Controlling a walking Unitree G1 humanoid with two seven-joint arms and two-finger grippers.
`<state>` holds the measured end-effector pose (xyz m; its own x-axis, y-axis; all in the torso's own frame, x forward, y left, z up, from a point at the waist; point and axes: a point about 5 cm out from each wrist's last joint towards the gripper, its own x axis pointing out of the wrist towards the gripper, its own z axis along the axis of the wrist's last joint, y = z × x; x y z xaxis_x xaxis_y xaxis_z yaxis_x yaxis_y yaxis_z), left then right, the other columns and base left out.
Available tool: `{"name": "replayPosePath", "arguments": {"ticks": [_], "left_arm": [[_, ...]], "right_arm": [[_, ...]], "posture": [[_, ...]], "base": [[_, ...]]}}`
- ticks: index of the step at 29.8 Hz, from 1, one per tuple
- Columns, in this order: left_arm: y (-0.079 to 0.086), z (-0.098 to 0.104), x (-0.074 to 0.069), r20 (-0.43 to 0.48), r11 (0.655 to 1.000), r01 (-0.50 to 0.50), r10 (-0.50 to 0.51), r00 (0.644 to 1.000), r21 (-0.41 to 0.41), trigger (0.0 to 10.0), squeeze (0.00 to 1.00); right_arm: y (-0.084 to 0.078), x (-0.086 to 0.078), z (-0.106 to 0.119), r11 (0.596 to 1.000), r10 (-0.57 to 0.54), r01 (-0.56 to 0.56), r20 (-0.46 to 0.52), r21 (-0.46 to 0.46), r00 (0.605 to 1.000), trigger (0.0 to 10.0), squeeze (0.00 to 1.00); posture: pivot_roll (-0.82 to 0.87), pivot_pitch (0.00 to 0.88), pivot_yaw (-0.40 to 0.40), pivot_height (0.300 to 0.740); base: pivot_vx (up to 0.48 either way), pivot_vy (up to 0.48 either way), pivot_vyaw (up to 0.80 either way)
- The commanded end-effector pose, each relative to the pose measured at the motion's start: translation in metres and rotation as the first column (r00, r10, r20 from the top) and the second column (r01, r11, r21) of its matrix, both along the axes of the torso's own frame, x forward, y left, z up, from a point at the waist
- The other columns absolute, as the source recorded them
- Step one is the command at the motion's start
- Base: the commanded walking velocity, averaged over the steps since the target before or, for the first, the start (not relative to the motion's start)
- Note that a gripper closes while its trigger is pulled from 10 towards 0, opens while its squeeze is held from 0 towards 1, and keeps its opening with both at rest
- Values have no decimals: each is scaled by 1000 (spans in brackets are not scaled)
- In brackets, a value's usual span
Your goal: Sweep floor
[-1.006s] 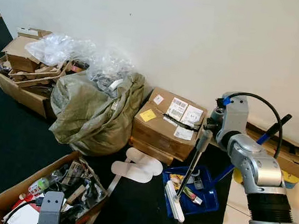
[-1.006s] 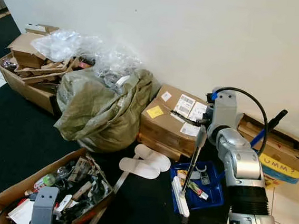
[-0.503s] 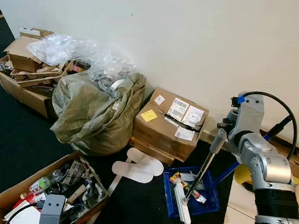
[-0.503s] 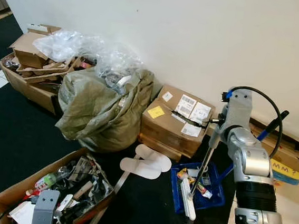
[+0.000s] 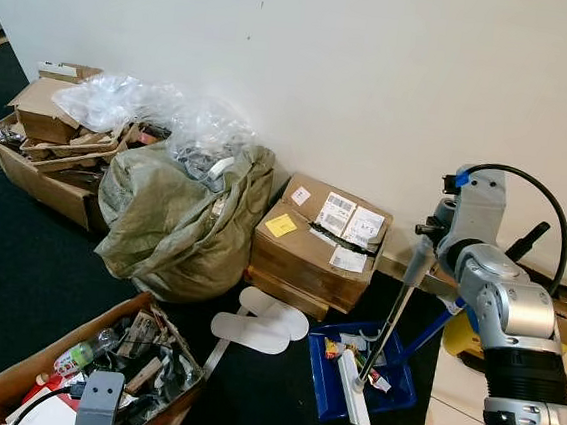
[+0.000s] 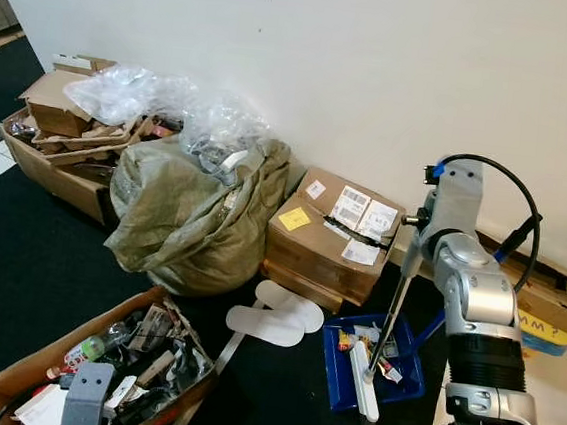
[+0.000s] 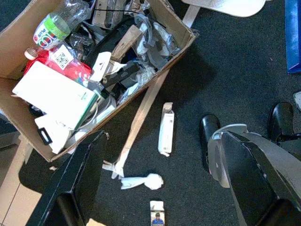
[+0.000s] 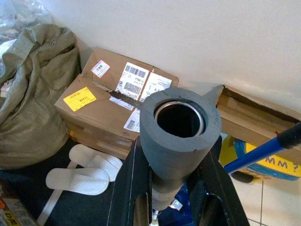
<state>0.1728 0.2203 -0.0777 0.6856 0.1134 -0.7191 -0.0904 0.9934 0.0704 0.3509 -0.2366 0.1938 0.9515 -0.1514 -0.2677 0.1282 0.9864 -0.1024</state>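
Note:
My right gripper (image 8: 171, 192) is shut on the grey foam grip (image 8: 181, 136) at the top of a broom handle (image 5: 391, 318), held up at the right near the wall. The broom's white head (image 5: 355, 388) rests on a blue dustpan (image 5: 325, 382) holding bits of litter. The dustpan's blue handle (image 5: 435, 326) leans up to the right. My left gripper (image 7: 162, 141) hangs low and open over the dark carpet. Below it lie a small white packet (image 7: 166, 129), a crumpled paper (image 7: 141, 181) and a small card (image 7: 157, 219).
An open cardboard box of clutter (image 5: 6, 382) stands front left. An olive sack (image 5: 178, 212), a labelled carton (image 5: 310, 245) and more boxes (image 5: 39, 139) line the wall. Two white slippers (image 5: 258, 323) lie beside the dustpan. Pale tiles (image 5: 457, 390) begin at the right.
My right arm has moved to the right with the broom, and the white head has slid right across the dustpan. The left arm has stayed put.

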Motion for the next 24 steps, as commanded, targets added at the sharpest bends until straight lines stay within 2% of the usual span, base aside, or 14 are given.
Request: {"name": "replayPosePath", "arguments": {"ticks": [1,2,5,7,11,15,20,24], "left_arm": [[-2,-6,-11,-49,1000,6,-6,999,-6,10000,0],[-4,-7,-11,-52,1000,9,-10,999,-9,10000,0],[-5,-7,-11,-56,1000,14,-14,998,-10,10000,0],[-5,-7,-11,-56,1000,14,-14,998,-10,10000,0],[-5,-6,-7,-59,1000,26,-26,998,-8,10000,0],[-7,-4,-1,-54,999,34,-34,998,-9,10000,0],[-8,-3,2,-54,999,38,-39,998,-11,10000,0],[-8,-3,3,-75,999,45,-45,996,-7,10000,0]], "right_arm": [[-1,2,12,1000,-4,4,54,1,999,10000,0],[8,2,16,996,54,-61,89,72,995,10000,0],[14,2,21,987,94,-107,117,118,989,10000,0],[14,2,21,987,94,-107,117,118,989,10000,0],[14,2,37,977,131,-156,163,147,978,10000,0],[15,1,44,968,168,-196,173,158,971,10000,0],[18,0,46,957,218,-244,167,156,962,10000,0],[23,0,38,948,247,-271,155,168,957,10000,0]], "posture": [[-105,103,13,740],[-111,95,18,740],[-114,88,21,740],[-114,88,21,740],[-125,63,34,740],[-132,48,35,740],[-139,25,37,740],[-134,5,49,740]], "base": [[0,0,0],[0,0,0],[0,0,0],[0,0,0],[0,0,0],[0,0,0],[0,0,0],[0,0,0]]}}
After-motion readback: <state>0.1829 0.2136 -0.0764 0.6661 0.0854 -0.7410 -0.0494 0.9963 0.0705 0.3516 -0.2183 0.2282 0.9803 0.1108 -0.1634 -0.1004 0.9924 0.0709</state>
